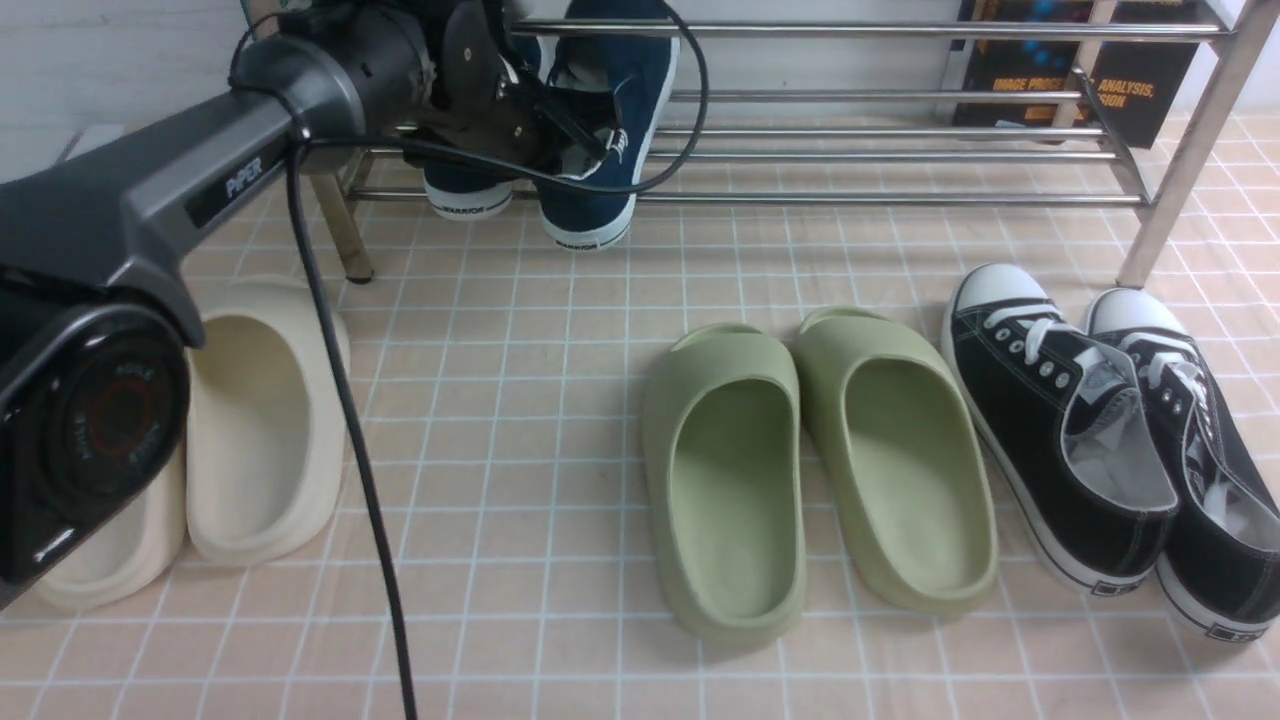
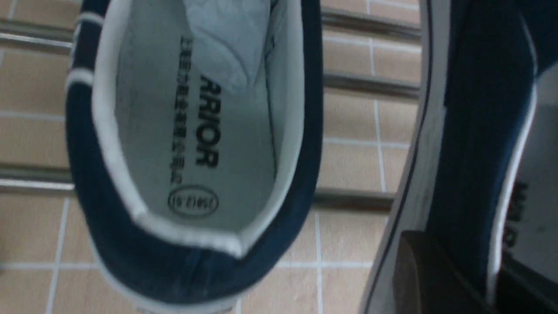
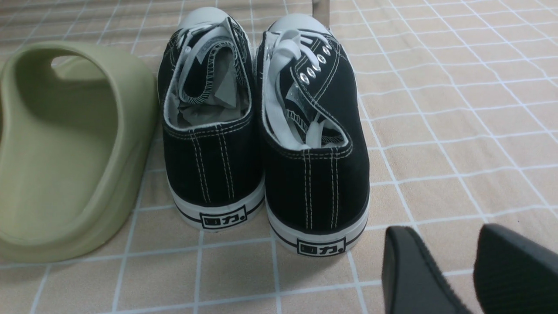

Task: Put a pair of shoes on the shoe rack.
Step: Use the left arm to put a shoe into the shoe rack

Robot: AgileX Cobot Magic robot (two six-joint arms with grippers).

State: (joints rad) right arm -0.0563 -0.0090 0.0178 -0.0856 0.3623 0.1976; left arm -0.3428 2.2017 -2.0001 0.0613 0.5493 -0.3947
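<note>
The left arm [image 1: 120, 220] reaches to the shoe rack [image 1: 900, 150]. Its left gripper [image 1: 572, 135] pinches the side wall of 1 navy shoe [image 1: 615, 110]. The other navy shoe [image 1: 465, 195] rests beside it on the bars. The right gripper [image 3: 453, 248] hangs open over the worktop [image 3: 436, 131].

Home-like entryway: steel shoe rack [image 1: 900, 198], green slides [image 1: 725, 480], black sneakers [image 1: 1060, 440].

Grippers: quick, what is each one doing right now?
Left gripper: closed on one navy shoe.
Right gripper: open, holding nothing.
</note>
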